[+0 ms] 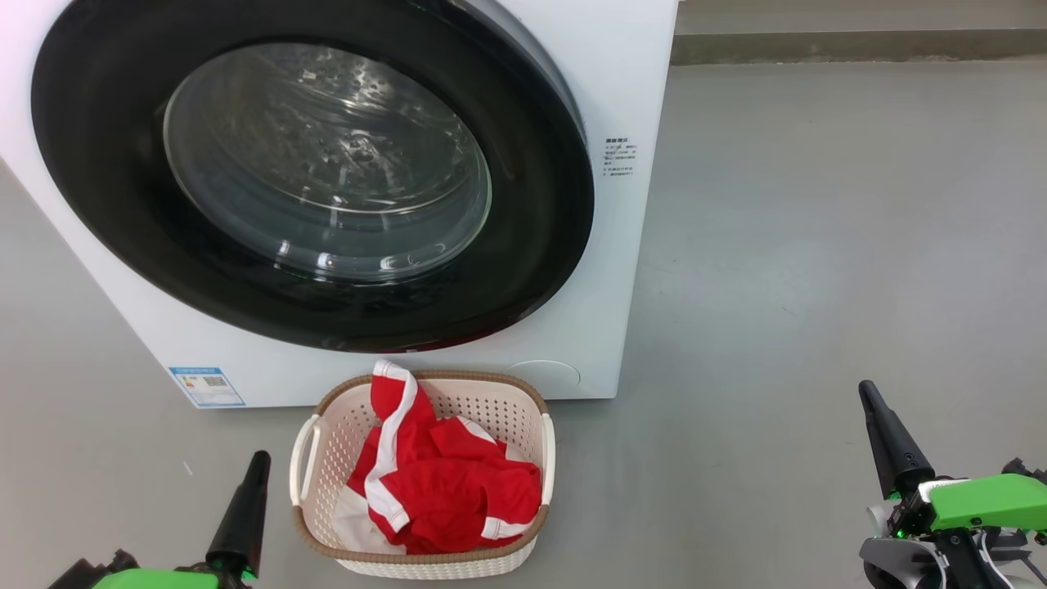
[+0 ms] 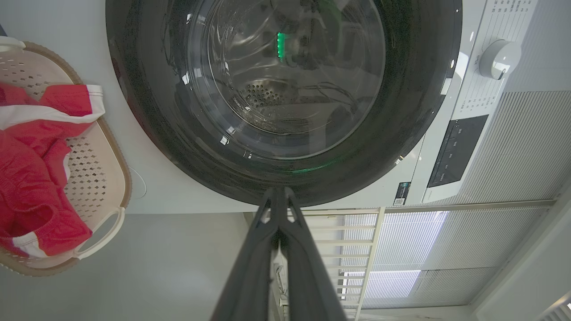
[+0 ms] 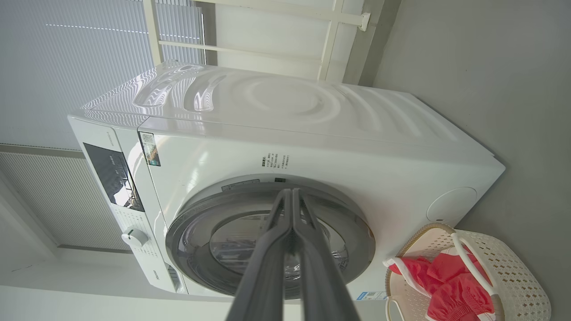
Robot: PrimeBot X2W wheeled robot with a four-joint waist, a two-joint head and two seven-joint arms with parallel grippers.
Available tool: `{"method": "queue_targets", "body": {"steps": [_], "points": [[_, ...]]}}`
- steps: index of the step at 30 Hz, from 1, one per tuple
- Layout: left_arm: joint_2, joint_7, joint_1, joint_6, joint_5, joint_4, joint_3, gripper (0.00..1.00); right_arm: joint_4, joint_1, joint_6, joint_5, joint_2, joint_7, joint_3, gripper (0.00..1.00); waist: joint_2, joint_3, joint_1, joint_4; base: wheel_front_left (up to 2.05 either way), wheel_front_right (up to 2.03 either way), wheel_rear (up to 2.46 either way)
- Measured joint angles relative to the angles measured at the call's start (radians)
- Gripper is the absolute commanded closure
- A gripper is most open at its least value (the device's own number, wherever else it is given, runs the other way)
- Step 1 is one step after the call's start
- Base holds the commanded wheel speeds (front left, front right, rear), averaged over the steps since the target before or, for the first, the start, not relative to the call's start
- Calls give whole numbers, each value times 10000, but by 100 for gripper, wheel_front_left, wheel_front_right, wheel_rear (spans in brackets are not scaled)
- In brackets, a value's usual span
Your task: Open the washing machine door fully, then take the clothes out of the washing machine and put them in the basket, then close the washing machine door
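Logging left gripper (image 1: 260, 462) and right gripper (image 1: 869, 394) pressed together, empty | clothes (image 1: 458, 491) in basket (image 1: 507, 413) beside our left gripper | washing machine door (image 1: 106, 204) ahead, seemingly shut | risk: unlatched, it swings out

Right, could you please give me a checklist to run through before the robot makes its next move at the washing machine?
1. Clothes in the basket: ok, the red fabric lies inside, with one fold rising above the back rim.
2. Drum emptied: ok, no red shows through the glass window.
3. Washing machine door flush against the washing machine: ok. Whether it is latched: cannot tell.
4. Left gripper shut and empty, beside the basket without touching it: ok.
5. Right gripper shut and empty, over bare floor: ok.
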Motion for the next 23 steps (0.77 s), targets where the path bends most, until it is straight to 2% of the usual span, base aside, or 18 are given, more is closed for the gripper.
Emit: {"method": "queue_targets", "body": {"steps": [23], "points": [[0,0,0,0,0,0,0,100,0,0,0,0,4,10,-10,100,0,0,0,0,0,0,0]]}}
